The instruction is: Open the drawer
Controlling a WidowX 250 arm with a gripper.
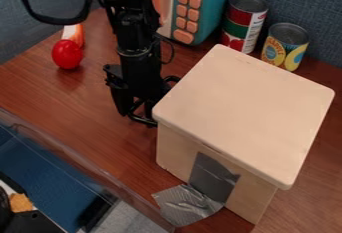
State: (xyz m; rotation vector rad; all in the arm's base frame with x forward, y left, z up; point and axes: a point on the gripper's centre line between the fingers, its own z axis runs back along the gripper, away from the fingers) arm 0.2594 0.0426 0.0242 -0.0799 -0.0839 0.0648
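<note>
The black gripper (138,111) hangs down over the brown table at the left side of a light wooden box, close to the box's left corner. This box (244,112) has a flat, pale top with rounded corners. On its front face, a dark grey tape strip (212,177) runs downward, and a crumpled silvery flap of tape (187,204) sticks out at the bottom. I cannot tell from here whether the gripper touches the box, nor can I make out a drawer's edges.
Behind the box stand two cans (244,22) (285,46) and a teal toy microwave (200,7). A red round object (67,54) lies at the left. Along the lower left runs a clear plastic rim (73,162), with a blue surface beyond it.
</note>
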